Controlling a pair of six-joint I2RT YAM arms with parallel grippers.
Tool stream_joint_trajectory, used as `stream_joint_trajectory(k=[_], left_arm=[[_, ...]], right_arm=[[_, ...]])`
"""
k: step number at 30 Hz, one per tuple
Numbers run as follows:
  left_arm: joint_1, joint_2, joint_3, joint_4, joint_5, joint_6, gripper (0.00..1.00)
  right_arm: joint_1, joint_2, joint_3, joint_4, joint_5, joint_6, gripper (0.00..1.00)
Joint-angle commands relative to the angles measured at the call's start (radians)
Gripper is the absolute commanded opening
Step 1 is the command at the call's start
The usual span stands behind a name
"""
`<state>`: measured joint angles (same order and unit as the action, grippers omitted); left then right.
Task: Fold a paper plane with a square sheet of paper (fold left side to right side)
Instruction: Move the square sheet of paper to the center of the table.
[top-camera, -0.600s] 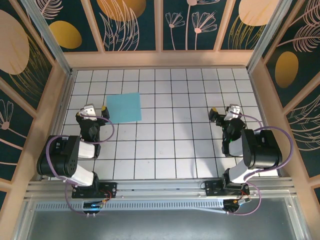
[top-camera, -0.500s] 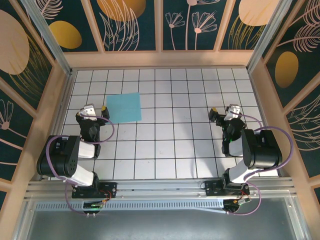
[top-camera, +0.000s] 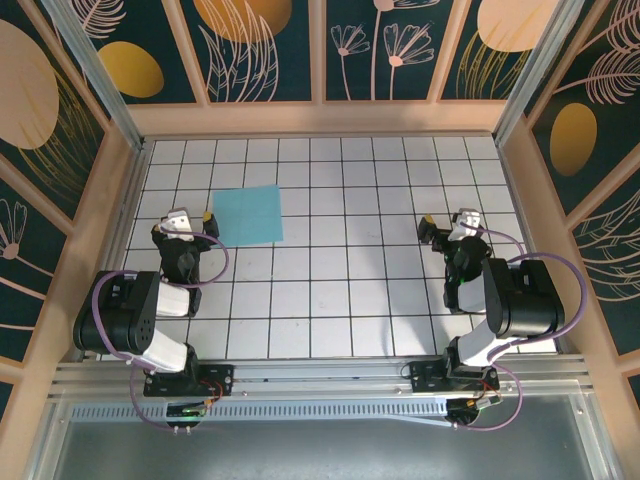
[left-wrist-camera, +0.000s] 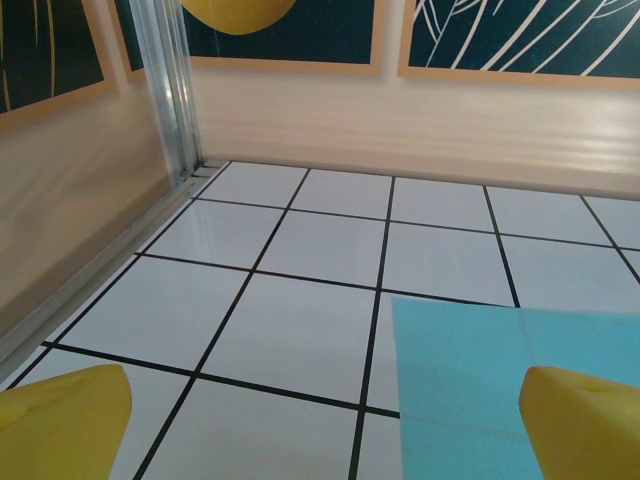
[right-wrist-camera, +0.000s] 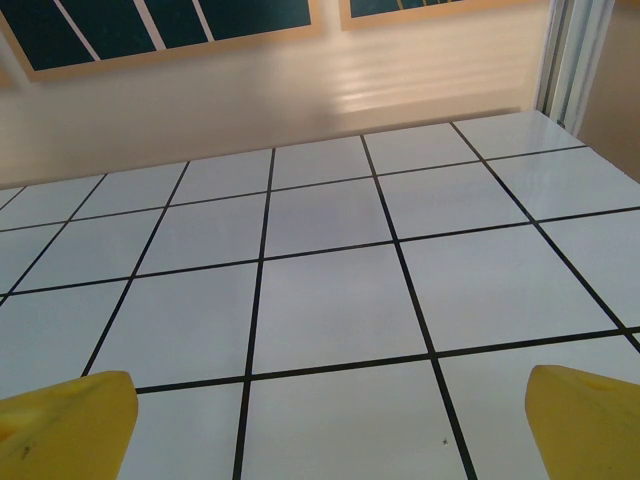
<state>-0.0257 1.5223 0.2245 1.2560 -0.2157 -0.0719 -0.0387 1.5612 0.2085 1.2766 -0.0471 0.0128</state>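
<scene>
The thin, light turquoise-blue square sheet of paper (top-camera: 247, 214) is laid flat and unfolded on the white tiled table (top-camera: 330, 290), in its far left part. From the left gripper (top-camera: 183, 222) it is found at about three o'clock, just beside the nearer yellow fingertip (top-camera: 208, 216). In the left wrist view the sheet (left-wrist-camera: 500, 380) is seen at about two o'clock of that claw (left-wrist-camera: 320, 425), whose jaws are spread wide with nothing held. The right gripper (top-camera: 450, 226) is likewise spread wide and empty (right-wrist-camera: 320, 425), with the sheet well apart at about nine o'clock from it.
</scene>
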Motion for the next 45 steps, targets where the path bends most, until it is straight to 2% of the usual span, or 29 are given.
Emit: stream_joint_trajectory(k=[1, 11, 14, 16, 18, 22, 27, 30, 33, 36, 40, 45], left_arm=[[0.005, -0.002, 0.007, 0.029, 0.018, -0.013, 0.99], [0.005, -0.002, 0.009, 0.028, 0.018, -0.013, 0.99], [0.004, -0.012, 0.011, 0.022, 0.007, -0.017, 0.99], [0.004, -0.073, 0.049, -0.098, -0.005, -0.02, 0.99], [0.004, -0.159, 0.125, -0.306, -0.033, -0.038, 0.99], [0.005, -0.231, 0.34, -0.742, -0.082, -0.18, 0.99], [0.004, -0.13, 0.561, -1.071, 0.121, -0.335, 0.99], [0.004, -0.033, 0.627, -1.118, 0.297, -0.43, 0.92], [-0.004, 0.068, 0.676, -1.131, 0.431, -0.499, 0.92], [-0.036, 0.16, 0.732, -1.144, 0.485, -0.508, 0.91], [-0.099, 0.281, 0.837, -1.194, 0.511, -0.487, 0.91], [-0.134, 0.408, 0.924, -1.217, 0.531, -0.509, 0.87]], right_arm=[[-0.004, -0.001, 0.016, 0.036, -0.005, 0.003, 0.99], [-0.014, 0.0, 0.013, 0.04, -0.025, 0.01, 0.99], [-0.015, -0.027, 0.023, 0.008, 0.008, 0.025, 0.99], [-0.015, -0.094, 0.048, -0.097, 0.021, 0.025, 0.99], [-0.015, -0.185, 0.078, -0.219, 0.039, 0.028, 0.99], [-0.016, -0.353, 0.171, -0.51, 0.059, 0.111, 0.99], [-0.015, -0.5, 0.306, -0.867, -0.033, 0.279, 0.99], [-0.015, -0.553, 0.371, -1.027, -0.131, 0.358, 0.99], [-0.01, -0.585, 0.416, -1.142, -0.217, 0.395, 0.99], [-0.007, -0.604, 0.442, -1.215, -0.27, 0.41, 0.99], [-0.003, -0.624, 0.437, -1.223, -0.322, 0.436, 0.99], [0.005, -0.61, 0.449, -1.248, -0.306, 0.444, 0.99]])
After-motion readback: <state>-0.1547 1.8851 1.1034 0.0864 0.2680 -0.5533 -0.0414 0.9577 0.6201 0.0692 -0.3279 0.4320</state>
